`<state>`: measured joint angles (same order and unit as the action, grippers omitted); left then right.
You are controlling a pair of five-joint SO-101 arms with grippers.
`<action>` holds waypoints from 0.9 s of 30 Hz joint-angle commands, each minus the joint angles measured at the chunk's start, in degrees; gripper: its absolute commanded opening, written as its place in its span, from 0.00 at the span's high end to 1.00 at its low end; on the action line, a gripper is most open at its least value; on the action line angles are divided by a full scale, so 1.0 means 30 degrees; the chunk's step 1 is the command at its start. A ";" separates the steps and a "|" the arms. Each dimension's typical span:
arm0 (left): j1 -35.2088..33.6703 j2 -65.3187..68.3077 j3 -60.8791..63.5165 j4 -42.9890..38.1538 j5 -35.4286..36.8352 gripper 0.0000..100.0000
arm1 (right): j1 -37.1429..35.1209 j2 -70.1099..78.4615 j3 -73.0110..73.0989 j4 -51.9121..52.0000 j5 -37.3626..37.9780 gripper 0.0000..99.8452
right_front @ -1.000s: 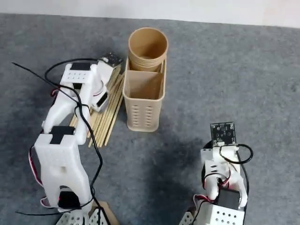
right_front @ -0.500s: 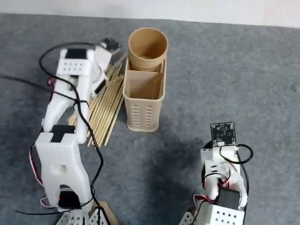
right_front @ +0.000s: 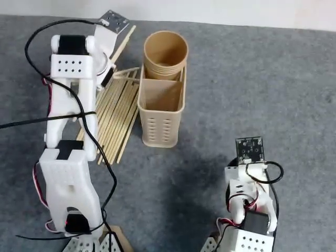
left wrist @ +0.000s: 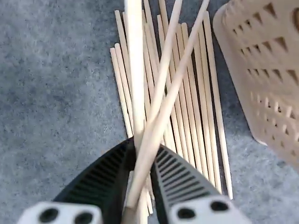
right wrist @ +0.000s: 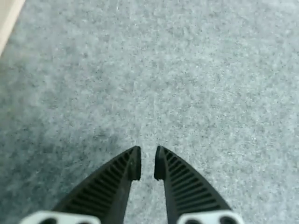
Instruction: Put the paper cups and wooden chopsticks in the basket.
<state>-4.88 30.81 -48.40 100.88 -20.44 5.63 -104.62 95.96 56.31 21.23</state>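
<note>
Lift is the news on the left: over the last second the left arm has risen from the pile and swung toward the far edge of the counter (right_front: 273, 79). The left gripper (left wrist: 142, 154) now pinches a small bundle of wooden chopsticks (left wrist: 135, 70) — three, as far as I can tell, crossed and splayed rather than lined up. The remaining chopsticks (right_front: 113, 113) lie on the counter just beside the basket (right_front: 161, 126), a few knocked askew. The basket's near compartment is empty; the stacked paper cups (right_front: 165, 52) stand in its far one, unmoved. So the cups look done and the chopsticks are only begun — several trips likely remain. The right gripper (right wrist: 147, 163) sits low at the near right, all but pressed together on nothing, unchanged.
</note>
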 commanded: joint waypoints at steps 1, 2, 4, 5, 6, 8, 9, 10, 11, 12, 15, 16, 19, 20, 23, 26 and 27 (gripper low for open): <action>-0.0103 -0.0337 -0.0806 0.0117 0.0498 1.00 | 0.0161 -0.0190 0.2505 -0.0337 0.0059 0.93; -0.0015 -0.0337 -0.0806 0.0117 0.0879 1.00 | 0.0161 -0.0190 0.2505 -0.0337 0.0088 0.93; 0.0161 -0.0278 -0.0806 0.0117 0.2051 1.00 | 0.0132 -0.0190 0.2476 -0.0337 0.0088 0.93; 0.0190 -0.0278 -0.0806 0.0117 0.2667 1.00 | 0.0132 -0.0190 0.2476 -0.0337 0.0088 0.93; 0.0190 -0.0337 -0.0835 0.0000 0.3194 1.00 | 0.0132 -0.0190 0.2476 -0.0337 0.0088 0.93; 0.0190 -0.0513 -0.1363 -0.0996 0.3985 1.00 | 0.0132 -0.0190 0.2476 -0.0337 0.0088 0.93; 0.0190 -0.0777 -0.1773 -0.1407 0.4249 1.00 | 0.0132 -0.0190 0.2476 -0.0337 0.0088 0.93; 0.0220 -0.1070 -0.2183 -0.1700 0.4513 1.00 | 0.0132 -0.0190 0.2476 -0.0337 0.0088 0.93; 0.0454 -0.1480 -0.2623 -0.1875 0.4718 1.00 | 0.0132 -0.0190 0.2476 -0.0337 0.0088 0.93; 0.0806 -0.1919 -0.3092 -0.1934 0.4864 1.00 | 0.0132 -0.0190 0.2476 -0.0337 0.0088 0.93; 0.1949 -0.3385 -0.4615 -0.1905 0.4923 1.00 | 0.0132 -0.0190 0.2476 -0.0337 0.0088 0.93; 0.2271 -0.3707 -0.5084 -0.1934 0.5099 1.00 | 0.0132 -0.0190 0.2476 -0.0337 0.0088 0.93; 0.2593 -0.4176 -0.6286 -0.2315 0.5773 1.00 | 0.0132 -0.0190 0.2476 -0.0337 0.0088 0.93; 0.2593 -0.4117 -0.6520 -0.2608 0.6095 1.00 | 0.0132 -0.0190 0.2476 -0.0337 0.0088 0.93; 0.2652 -0.4117 -0.6901 -0.3663 0.6535 1.00 | 0.0132 -0.0190 0.2476 -0.0337 0.0088 0.93; 0.3267 -0.4176 -0.7516 -0.4073 0.6769 1.00 | 0.0132 -0.0190 0.2476 -0.0337 0.0088 0.93; 0.3619 -0.4176 -0.7810 -0.4015 0.7004 1.00 | 0.0132 -0.0190 0.2476 -0.0337 0.0088 0.93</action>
<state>2.24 21.05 -68.00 90.68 -1.45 5.63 -104.62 95.96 56.31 21.23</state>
